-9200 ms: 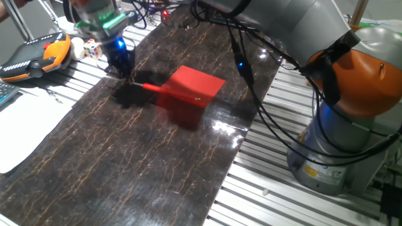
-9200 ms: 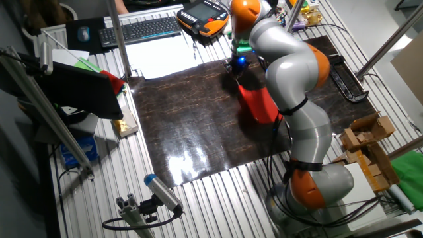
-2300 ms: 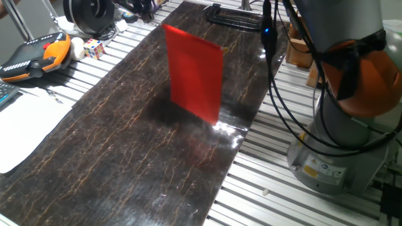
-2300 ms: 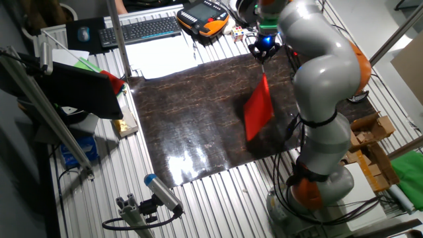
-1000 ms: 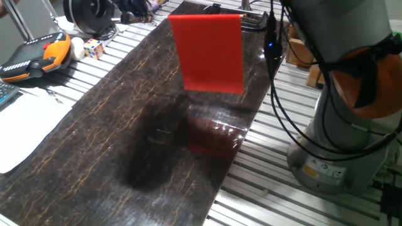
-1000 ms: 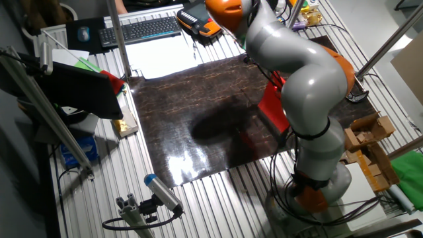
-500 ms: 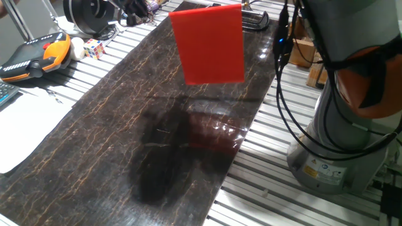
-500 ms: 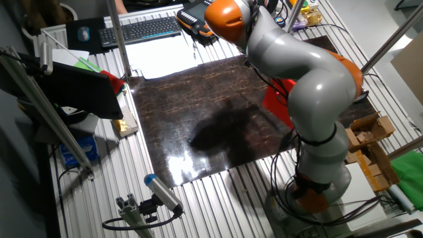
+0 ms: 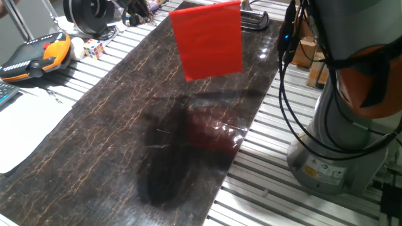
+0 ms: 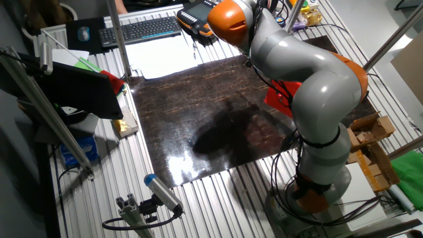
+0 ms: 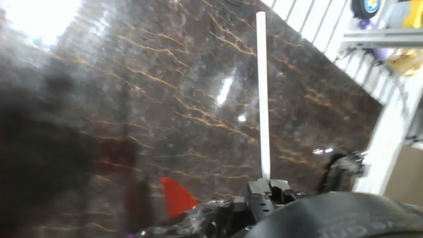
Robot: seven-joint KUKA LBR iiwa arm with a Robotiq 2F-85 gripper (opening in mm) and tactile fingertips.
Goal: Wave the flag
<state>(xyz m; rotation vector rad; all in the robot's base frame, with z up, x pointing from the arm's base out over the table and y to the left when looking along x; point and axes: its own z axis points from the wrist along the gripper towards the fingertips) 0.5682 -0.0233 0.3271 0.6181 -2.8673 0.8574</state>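
The flag's bright-red sheet (image 9: pixel 207 41) hangs in the air above the far part of the dark marbled tabletop (image 9: pixel 94 125), slightly tilted, with its shadow on the surface below. In the other fixed view only part of the flag (image 10: pixel 276 94) shows behind the arm. In the hand view the thin white stick (image 11: pixel 262 99) runs straight away from my gripper (image 11: pixel 266 190), which is shut on its near end. A corner of the red sheet (image 11: pixel 175 195) shows at the bottom. The gripper shows partly at the top edge of one fixed view and is hidden in the other.
An orange teach pendant (image 9: pixel 38 53), a colour cube (image 9: pixel 92 48) and white paper (image 9: pixel 25 125) lie at the left. A black clamp (image 9: pixel 251 19) is at the table's far end. The robot base (image 9: pixel 339 150) and cables stand at the right. A keyboard (image 10: pixel 142 30) lies beyond the table.
The flag has moved slightly up and tilted a little more over the last second. The arm has swung further over the table and its shadow has shifted toward the near edge.
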